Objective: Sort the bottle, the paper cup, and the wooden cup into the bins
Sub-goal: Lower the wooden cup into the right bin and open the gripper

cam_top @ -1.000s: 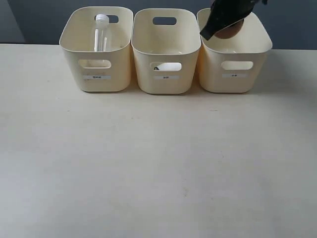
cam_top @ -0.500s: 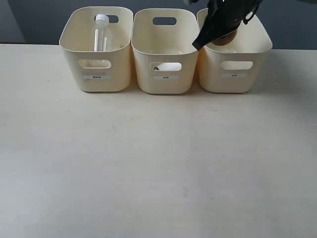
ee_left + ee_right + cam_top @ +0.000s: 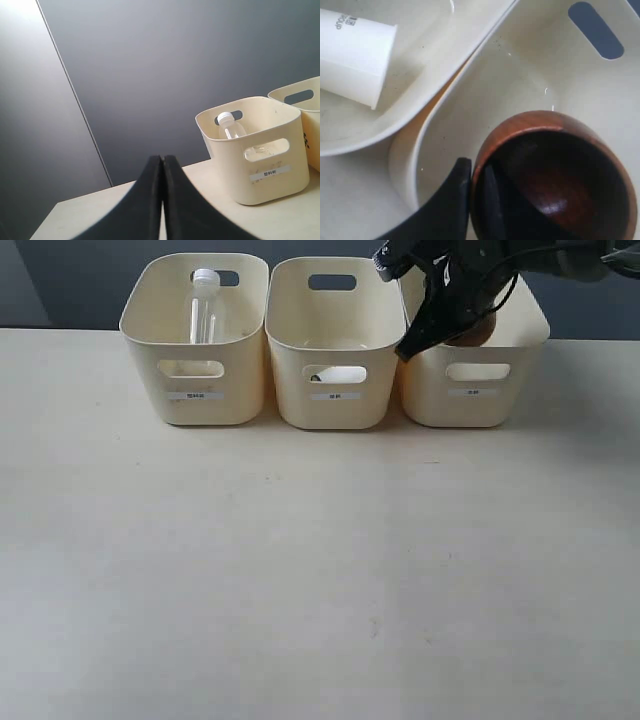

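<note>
My right gripper (image 3: 425, 335) (image 3: 476, 172) is shut on the rim of the reddish-brown wooden cup (image 3: 478, 328) (image 3: 555, 175), one finger inside it and one outside, holding it over the right bin (image 3: 475, 380) (image 3: 530, 75). The white paper cup (image 3: 352, 55) lies on its side in the middle bin (image 3: 335, 360) (image 3: 430, 100); its white shows through that bin's front cutout (image 3: 338, 374). The clear bottle (image 3: 204, 305) (image 3: 232, 131) with a white cap stands in the left bin (image 3: 195, 365) (image 3: 260, 170). My left gripper (image 3: 161, 161) is shut on nothing, off to the left of the bins and outside the exterior view.
The three cream bins stand side by side along the table's far edge, before a dark wall (image 3: 90, 280). The pale tabletop (image 3: 320, 570) stretches in front of them with nothing on it.
The right gripper has swung and lowered a little over the right bin with the wooden cup, its arm now more in view. The bottle, paper cup and bins are as before.
</note>
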`<action>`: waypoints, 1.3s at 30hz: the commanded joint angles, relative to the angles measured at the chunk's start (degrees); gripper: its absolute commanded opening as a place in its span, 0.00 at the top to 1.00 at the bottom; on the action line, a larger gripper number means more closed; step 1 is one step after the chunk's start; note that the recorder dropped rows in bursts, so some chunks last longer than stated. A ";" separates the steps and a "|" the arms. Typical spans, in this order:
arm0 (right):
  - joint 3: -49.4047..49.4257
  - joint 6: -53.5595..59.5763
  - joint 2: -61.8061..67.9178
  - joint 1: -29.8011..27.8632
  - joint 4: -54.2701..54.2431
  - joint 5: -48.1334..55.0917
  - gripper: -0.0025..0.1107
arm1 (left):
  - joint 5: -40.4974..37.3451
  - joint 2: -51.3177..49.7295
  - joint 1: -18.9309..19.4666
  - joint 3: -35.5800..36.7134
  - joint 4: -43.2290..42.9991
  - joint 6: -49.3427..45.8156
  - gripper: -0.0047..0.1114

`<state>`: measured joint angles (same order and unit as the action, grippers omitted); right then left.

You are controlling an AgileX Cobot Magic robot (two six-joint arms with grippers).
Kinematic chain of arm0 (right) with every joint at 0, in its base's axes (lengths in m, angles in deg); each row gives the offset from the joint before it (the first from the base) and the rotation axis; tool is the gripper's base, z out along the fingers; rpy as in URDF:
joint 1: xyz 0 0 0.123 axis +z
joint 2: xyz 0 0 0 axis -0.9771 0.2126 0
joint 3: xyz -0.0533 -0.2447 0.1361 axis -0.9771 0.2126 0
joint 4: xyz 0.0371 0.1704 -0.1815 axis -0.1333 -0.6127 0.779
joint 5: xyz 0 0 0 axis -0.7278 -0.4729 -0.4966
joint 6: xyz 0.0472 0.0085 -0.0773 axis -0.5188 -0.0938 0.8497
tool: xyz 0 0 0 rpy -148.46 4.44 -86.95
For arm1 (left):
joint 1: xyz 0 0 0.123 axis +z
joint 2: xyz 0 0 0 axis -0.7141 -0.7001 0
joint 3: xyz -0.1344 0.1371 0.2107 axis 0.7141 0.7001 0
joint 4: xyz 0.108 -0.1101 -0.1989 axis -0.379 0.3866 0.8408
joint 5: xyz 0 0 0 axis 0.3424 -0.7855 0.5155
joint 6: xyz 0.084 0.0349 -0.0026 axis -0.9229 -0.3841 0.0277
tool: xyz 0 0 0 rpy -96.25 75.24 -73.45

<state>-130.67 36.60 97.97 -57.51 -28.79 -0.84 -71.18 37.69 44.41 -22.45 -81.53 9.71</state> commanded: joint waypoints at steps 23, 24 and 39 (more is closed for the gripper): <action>0.10 -3.83 0.63 -0.26 3.44 1.53 0.73 | 0.26 0.13 -0.08 0.10 -0.02 0.13 0.96; 0.10 -4.56 0.54 -0.26 3.58 1.53 0.66 | 0.26 0.13 -0.08 0.10 -0.02 0.13 0.96; 0.10 -8.53 -3.49 -0.26 5.48 2.33 0.59 | 0.26 0.13 -0.08 0.10 -0.02 0.13 0.96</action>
<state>-130.67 28.49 96.21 -57.51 -23.91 1.02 -71.18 37.69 44.41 -22.45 -81.53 9.71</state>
